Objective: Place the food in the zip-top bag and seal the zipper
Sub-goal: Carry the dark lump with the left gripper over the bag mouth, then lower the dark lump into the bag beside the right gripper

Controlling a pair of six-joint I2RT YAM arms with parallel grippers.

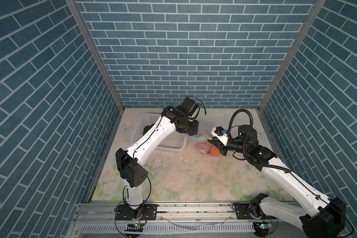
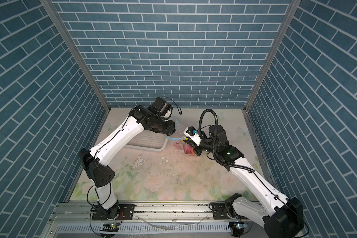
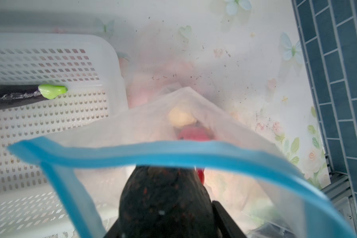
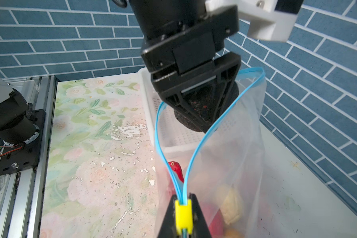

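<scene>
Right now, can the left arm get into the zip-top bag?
Likely yes: the zipper gapes wide, right jaws pinching its yellow slider, and the left jaws hold a black piece at the mouth.

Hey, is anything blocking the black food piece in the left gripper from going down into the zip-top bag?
Nothing visible does. The zipper's blue strips stand parted in a loop around the left gripper and its black piece, with the bag open below. The right gripper pinches the slider end.

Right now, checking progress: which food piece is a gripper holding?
The black piece, clamped in the left gripper at the bag's mouth; the red piece and cream piece lie loose inside.
</scene>
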